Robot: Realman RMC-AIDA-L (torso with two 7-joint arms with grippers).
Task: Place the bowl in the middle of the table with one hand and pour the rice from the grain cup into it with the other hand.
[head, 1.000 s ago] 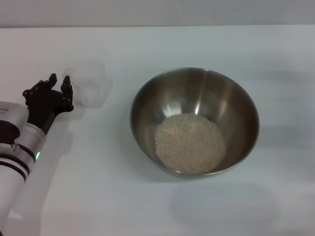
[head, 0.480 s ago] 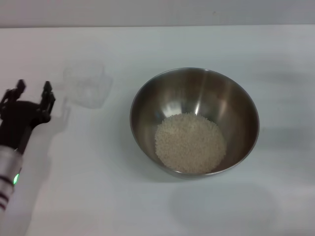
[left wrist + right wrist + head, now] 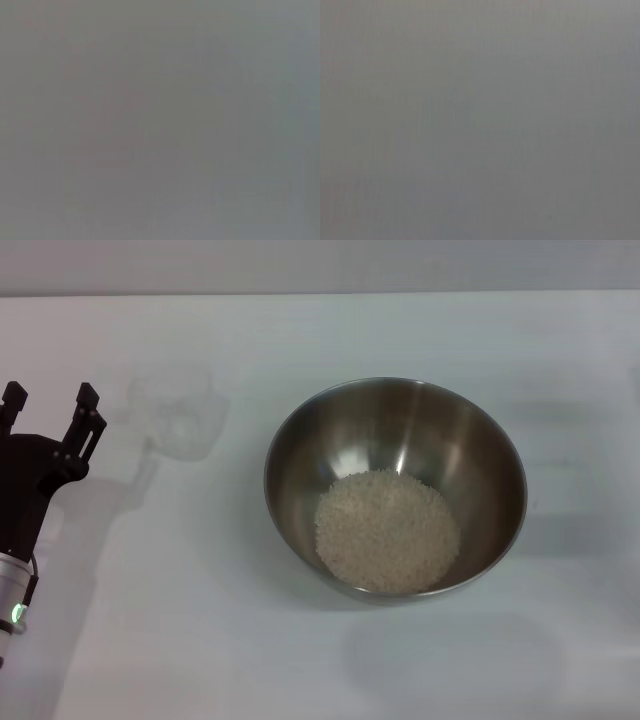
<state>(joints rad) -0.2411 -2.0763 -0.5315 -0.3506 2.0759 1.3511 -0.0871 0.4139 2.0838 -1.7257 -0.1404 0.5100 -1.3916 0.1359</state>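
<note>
A: Where is everything?

B: The bowl (image 3: 395, 488) sits on the table (image 3: 300, 660), and the rice (image 3: 387, 530) is a heap inside it. The grain cup (image 3: 178, 412) stands apart from the bowl, on its left, and I think it's empty, but it's hard to see.

A: And the left gripper (image 3: 48, 410)?

B: It's further left of the bowl than the cup, fingers spread, holding nothing. The right gripper isn't in sight.

A: What could go wrong?

B: A sideways swing could knock the light cup over. There's lots of bare table near the bowl, so moving away looks easy.
</note>
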